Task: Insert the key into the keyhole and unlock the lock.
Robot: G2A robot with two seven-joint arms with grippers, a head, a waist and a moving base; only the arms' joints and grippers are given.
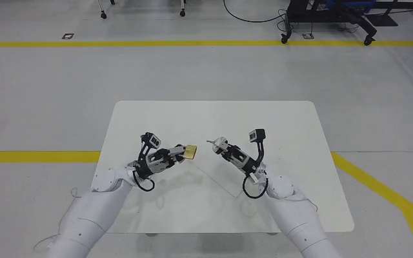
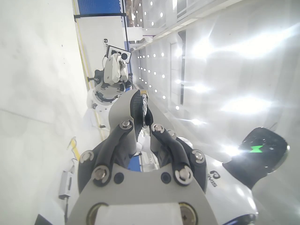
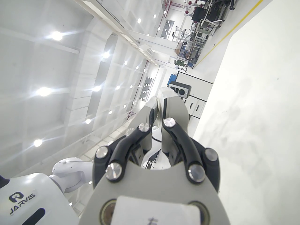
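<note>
A brass padlock [image 1: 191, 151] is held above the white table [image 1: 277, 119], with my left gripper [image 1: 181, 153] shut on it. In the left wrist view the fingers [image 2: 134, 108] close on the lock, and a sliver of brass [image 2: 143, 92] shows at their tips. My right gripper [image 1: 220, 146] is shut on the key [image 1: 210, 141], whose thin tip points toward the lock across a short gap. In the right wrist view the right gripper [image 3: 159, 100] is pressed together and the key is hidden between the fingers. The two grippers face each other over the table's middle.
The table's far half and both sides are bare. The right gripper [image 2: 114, 71] shows beyond the lock in the left wrist view. A yellow floor line [image 1: 193, 44] runs behind the table, and cart wheels [image 1: 322, 29] stand at the far right.
</note>
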